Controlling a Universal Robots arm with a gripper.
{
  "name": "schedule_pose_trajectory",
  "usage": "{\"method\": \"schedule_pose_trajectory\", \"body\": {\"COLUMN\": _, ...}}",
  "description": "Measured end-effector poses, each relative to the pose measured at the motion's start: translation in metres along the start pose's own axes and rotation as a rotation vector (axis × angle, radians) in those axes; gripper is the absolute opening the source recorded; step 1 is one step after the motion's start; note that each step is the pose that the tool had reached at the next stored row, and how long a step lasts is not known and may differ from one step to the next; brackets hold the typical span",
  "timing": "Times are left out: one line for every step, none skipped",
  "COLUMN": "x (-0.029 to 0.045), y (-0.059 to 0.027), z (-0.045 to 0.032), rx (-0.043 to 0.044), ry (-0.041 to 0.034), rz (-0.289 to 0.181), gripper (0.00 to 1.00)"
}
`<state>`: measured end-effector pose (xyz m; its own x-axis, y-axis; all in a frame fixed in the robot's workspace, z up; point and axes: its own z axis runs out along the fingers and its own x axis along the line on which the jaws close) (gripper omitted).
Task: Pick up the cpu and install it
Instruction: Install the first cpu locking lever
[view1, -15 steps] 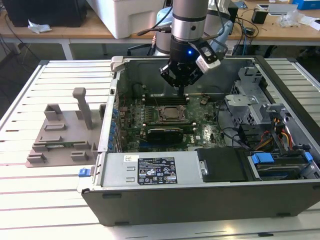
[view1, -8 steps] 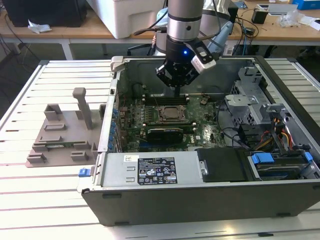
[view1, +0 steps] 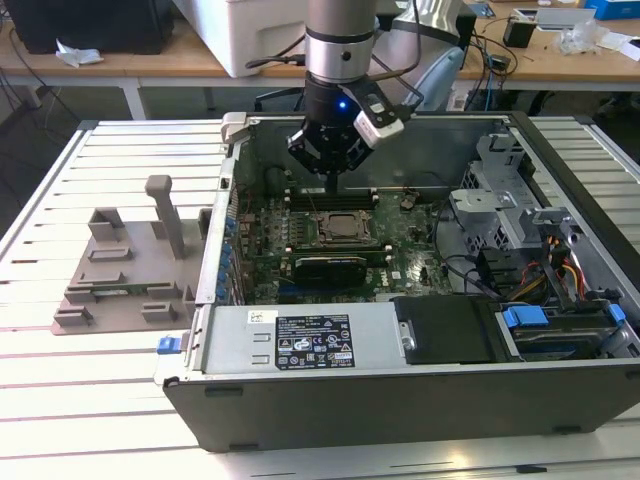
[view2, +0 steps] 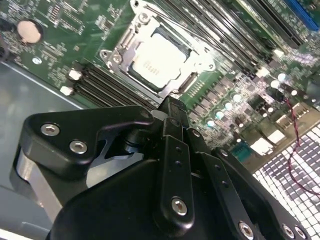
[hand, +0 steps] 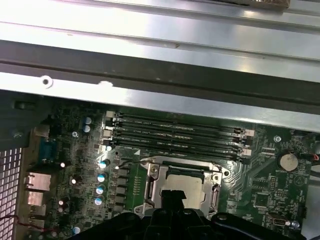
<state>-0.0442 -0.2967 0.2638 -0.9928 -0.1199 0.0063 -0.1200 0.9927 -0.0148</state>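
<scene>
The cpu (view2: 156, 59), a flat square chip with a silvery-white top, lies inside the metal socket frame (view2: 131, 39) on the green motherboard (view2: 60, 25). It also shows in the first wrist view as the cpu (hand: 183, 183) within the socket frame (hand: 150, 187). My gripper (view2: 172, 106) hangs just above the socket's edge, its black fingers pressed together to one narrow tip with nothing between them. In the exterior view the gripper (view1: 333, 190) stands upright inside the open computer case, right over the socket (view1: 345, 228).
Memory slots (hand: 175, 132) run beside the socket, close to the case wall (hand: 160, 100). A power supply (view1: 300, 340), a drive cage (view1: 505, 215) and cables (view1: 560, 270) fill the case. A grey fixture block (view1: 125, 270) stands on the table at the exterior view's left.
</scene>
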Motion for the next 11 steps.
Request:
{"method": "schedule_pose_trajectory", "body": {"x": 0.0032, "y": 0.0004, "z": 0.0, "rx": -0.0001, "ry": -0.0001, "rz": 0.0, "gripper": 0.11}}
{"method": "schedule_pose_trajectory", "body": {"x": 0.0069, "y": 0.0008, "z": 0.0001, "rx": 0.0, "ry": -0.0001, "rz": 0.0, "gripper": 0.11}}
{"method": "schedule_pose_trajectory", "body": {"x": 0.0117, "y": 0.0014, "z": 0.0001, "rx": 0.0, "ry": -0.0001, "rz": 0.0, "gripper": 0.11}}
{"method": "schedule_pose_trajectory", "body": {"x": 0.0154, "y": 0.0018, "z": 0.0002, "rx": 0.0, "ry": 0.0, "rz": 0.0, "gripper": 0.11}}
{"method": "schedule_pose_trajectory", "body": {"x": 0.0186, "y": 0.0022, "z": 0.0002, "rx": 0.0, "ry": 0.0, "rz": 0.0, "gripper": 0.11}}
{"method": "schedule_pose_trajectory", "body": {"x": 0.0206, "y": 0.0025, "z": 0.0003, "rx": -0.0001, "ry": 0.0, "rz": 0.0, "gripper": 0.11}}
{"method": "schedule_pose_trajectory", "body": {"x": 0.0228, "y": 0.0029, "z": 0.0003, "rx": 0.0, "ry": -0.0001, "rz": 0.0, "gripper": 0.11}}
{"method": "schedule_pose_trajectory", "body": {"x": 0.0253, "y": 0.0033, "z": 0.0003, "rx": -0.0001, "ry": 0.0, "rz": 0.0, "gripper": 0.11}}
{"method": "schedule_pose_trajectory", "body": {"x": 0.0278, "y": 0.0037, "z": 0.0003, "rx": -0.0001, "ry": 0.0, "rz": 0.0, "gripper": 0.11}}
{"method": "schedule_pose_trajectory", "body": {"x": 0.0303, "y": 0.0042, "z": 0.0004, "rx": 0.0, "ry": -0.0001, "rz": 0.0, "gripper": 0.11}}
{"method": "schedule_pose_trajectory", "body": {"x": 0.0328, "y": 0.0047, "z": 0.0004, "rx": -0.0001, "ry": -0.0001, "rz": 0.0, "gripper": 0.11}}
